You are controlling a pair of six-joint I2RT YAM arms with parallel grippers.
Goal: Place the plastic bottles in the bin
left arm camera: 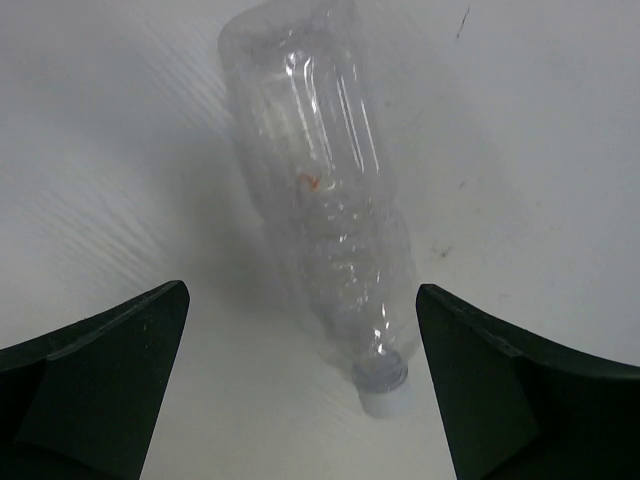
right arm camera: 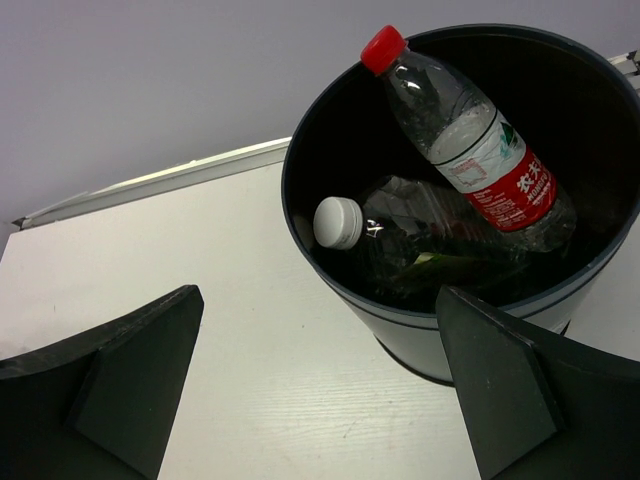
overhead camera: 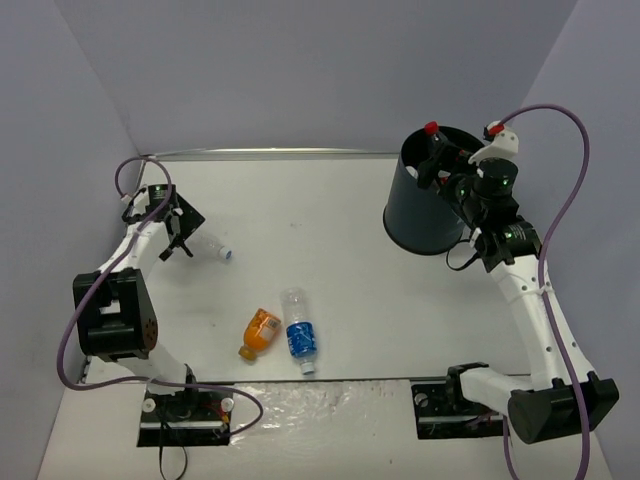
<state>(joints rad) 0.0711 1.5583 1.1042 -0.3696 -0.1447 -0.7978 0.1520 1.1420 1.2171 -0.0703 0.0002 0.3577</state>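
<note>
White table (overhead camera: 380, 290), grey walls (overhead camera: 300, 70): my left gripper (left arm camera: 302, 300) hangs wide open astride the clear bottle (left arm camera: 320, 200). The orange bottle (overhead camera: 261, 331) and blue bottle (overhead camera: 299, 335) lie side by side mid-table. My right gripper (right arm camera: 320, 295), open and empty, hovers over the bin (right arm camera: 400, 345), where the red-capped bottle (right arm camera: 480, 150) leans and the rest sits half-lost in shadow.

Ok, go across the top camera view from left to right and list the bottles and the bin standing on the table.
clear unlabelled bottle → orange-filled bottle → blue-labelled bottle → dark bin
</note>
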